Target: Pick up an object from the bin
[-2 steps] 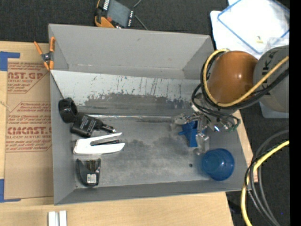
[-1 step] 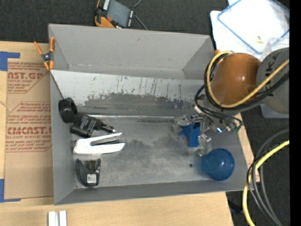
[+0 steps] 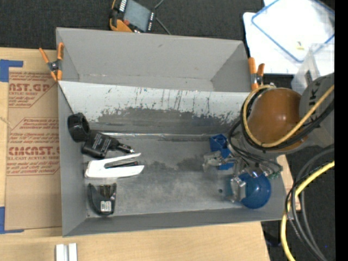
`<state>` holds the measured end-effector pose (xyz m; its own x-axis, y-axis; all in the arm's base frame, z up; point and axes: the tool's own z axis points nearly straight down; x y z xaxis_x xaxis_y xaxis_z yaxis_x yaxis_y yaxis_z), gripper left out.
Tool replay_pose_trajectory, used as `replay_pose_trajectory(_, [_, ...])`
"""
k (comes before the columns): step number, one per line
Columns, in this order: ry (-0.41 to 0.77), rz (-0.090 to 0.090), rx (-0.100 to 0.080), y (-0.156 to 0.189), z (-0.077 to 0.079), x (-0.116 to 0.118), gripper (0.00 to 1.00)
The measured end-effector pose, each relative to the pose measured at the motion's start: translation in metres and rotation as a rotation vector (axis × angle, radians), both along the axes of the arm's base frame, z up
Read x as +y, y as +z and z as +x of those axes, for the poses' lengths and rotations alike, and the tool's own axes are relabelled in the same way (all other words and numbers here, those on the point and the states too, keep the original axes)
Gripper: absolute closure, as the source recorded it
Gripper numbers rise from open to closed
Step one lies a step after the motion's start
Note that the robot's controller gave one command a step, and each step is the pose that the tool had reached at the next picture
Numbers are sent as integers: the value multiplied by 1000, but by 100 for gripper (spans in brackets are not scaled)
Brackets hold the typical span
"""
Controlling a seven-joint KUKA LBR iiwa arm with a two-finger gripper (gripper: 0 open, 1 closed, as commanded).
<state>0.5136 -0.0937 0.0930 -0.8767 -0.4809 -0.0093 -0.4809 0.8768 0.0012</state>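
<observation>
My gripper (image 3: 223, 174) hangs low over the right end of the bin, under the arm's orange dome. It is open: one metal fingertip (image 3: 211, 159) points left, the other (image 3: 235, 188) stands lower down, and bare floor shows between them. A blue ball (image 3: 256, 191) lies in the near right corner, right against the outer side of the lower fingertip and not between the two. A small blue block (image 3: 218, 142) sits just behind the gripper, near the back slope.
At the left end lie a black plug adapter with its cord piece (image 3: 93, 137), a white stapler-like tool (image 3: 114, 168) and a black mouse-shaped thing (image 3: 102, 198). The bin's sloped walls close in at the back and right.
</observation>
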Motion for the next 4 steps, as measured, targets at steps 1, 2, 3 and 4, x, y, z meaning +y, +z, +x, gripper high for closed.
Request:
replay_pose_trajectory(1, [5, -1, -1, 9, 13, -5, 0])
replay_pose_trajectory(2, [159, 2, -2, -24, 58, 36, 0])
replay_pose_trajectory(3, [334, -7, -12, 5, 78, -40, 0])
replay_pose_trajectory(4, [338, -2, -26, -11, 64, -26, 0])
